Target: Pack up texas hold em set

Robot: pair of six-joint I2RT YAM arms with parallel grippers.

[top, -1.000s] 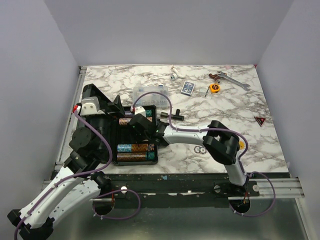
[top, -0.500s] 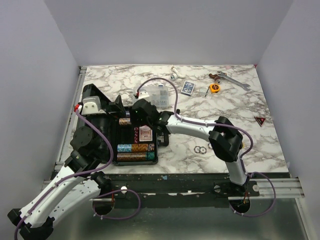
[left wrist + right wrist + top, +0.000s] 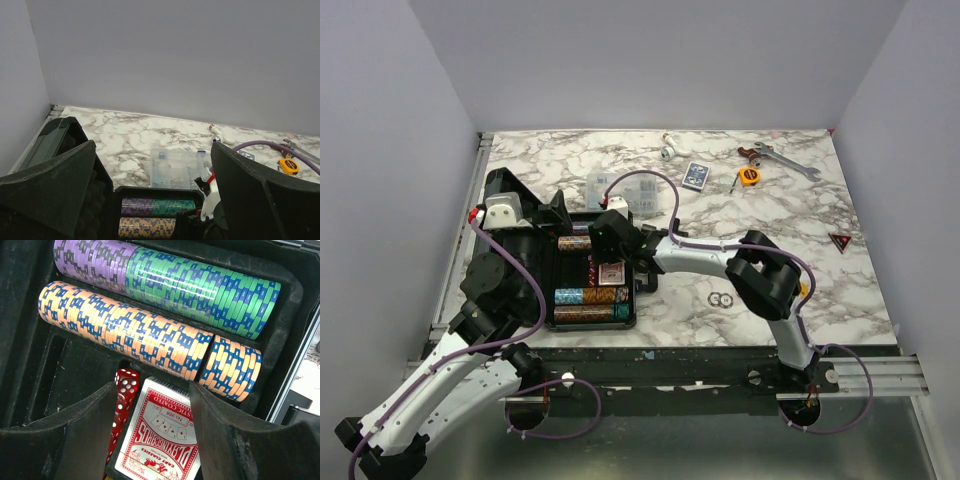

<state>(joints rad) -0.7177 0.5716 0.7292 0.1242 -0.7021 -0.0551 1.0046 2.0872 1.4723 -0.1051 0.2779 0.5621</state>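
Note:
The black case (image 3: pixel 633 300) lies open at the left, its foam-lined lid (image 3: pixel 500 185) raised. Rows of chips (image 3: pixel 590 297) fill it; in the right wrist view they are purple, green and orange (image 3: pixel 150 335). The red card deck (image 3: pixel 162 432) lies in the middle compartment beside red dice (image 3: pixel 126 382); it also shows in the top view (image 3: pixel 611 273). My right gripper (image 3: pixel 150 440) is open just above the deck, a finger on each side. My left gripper (image 3: pixel 152 150) is open and empty by the lid. The blue deck (image 3: pixel 695 176) lies on the table. Two round buttons (image 3: pixel 725 299) lie right of the case.
A clear compartment box (image 3: pixel 625 192) stands just beyond the case. A yellow tape measure (image 3: pixel 749 177) and a wrench (image 3: pixel 782 160) lie at the far right. A red triangle (image 3: pixel 839 240) lies near the right edge. Walls close in left, back and right.
My right gripper moved from the case's middle toward its far end, then back slightly. The red deck now shows lying in the case. The left arm has not moved.

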